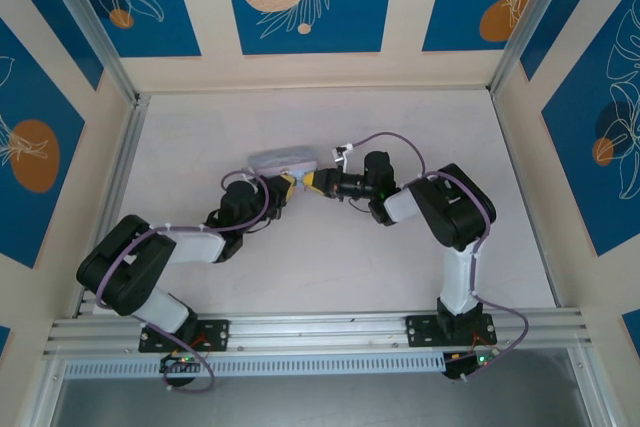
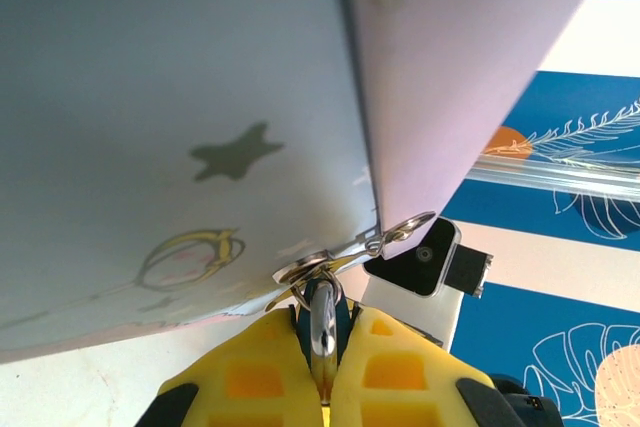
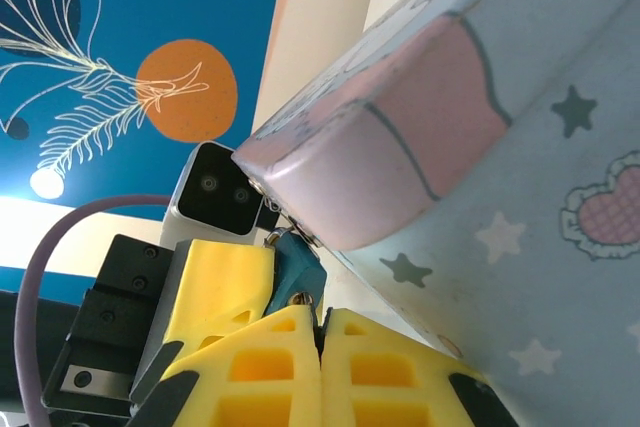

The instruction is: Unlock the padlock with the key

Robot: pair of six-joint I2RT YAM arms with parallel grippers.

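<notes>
Padlock (image 2: pixel 322 312) sits clamped in left pincer (image 2: pixel 323 347), against tin (image 2: pixel 180 97).

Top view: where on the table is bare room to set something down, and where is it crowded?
Bare: the far strip between the tin and back wall; the near middle between both arms and the front rail; the right side beyond the right arm. Crowded: the centre, where the left gripper and right gripper meet at the tin.

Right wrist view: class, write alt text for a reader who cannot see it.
The right gripper, yellow fingers shut, pinches the small metal key against the blue padlock at the edge of a pale blue star-printed tin.
</notes>
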